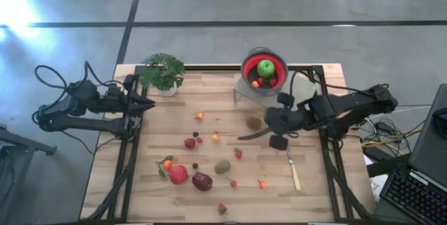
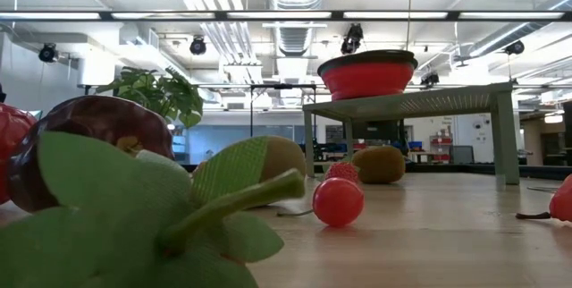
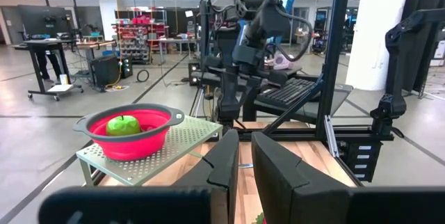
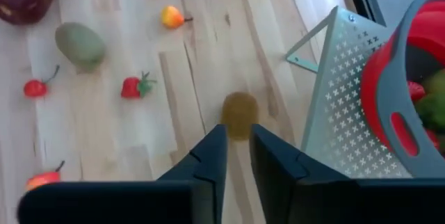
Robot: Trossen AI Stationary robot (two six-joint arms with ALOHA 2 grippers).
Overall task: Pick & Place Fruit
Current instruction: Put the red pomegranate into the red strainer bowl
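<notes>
A red bowl (image 1: 264,68) stands on a perforated grey stand (image 4: 341,106) at the table's far side and holds a green apple (image 1: 265,68) and small red pieces. A brown kiwi (image 4: 240,115) lies on the wood just ahead of my right gripper (image 4: 238,147), which is shut and empty above the table, near the stand. A red apple (image 1: 178,175), a maroon plum (image 1: 202,181), a greenish kiwi (image 1: 222,166), strawberries (image 1: 238,154) and small orange pieces (image 1: 215,137) lie scattered toward the near side. My left gripper (image 1: 148,104) waits shut at the table's left edge.
A leafy potted plant (image 1: 162,73) stands at the far left corner. A pale-handled knife (image 1: 294,172) lies near the right edge. Black frame rails run along the table's sides. Bare wood shows between the plant and the stand.
</notes>
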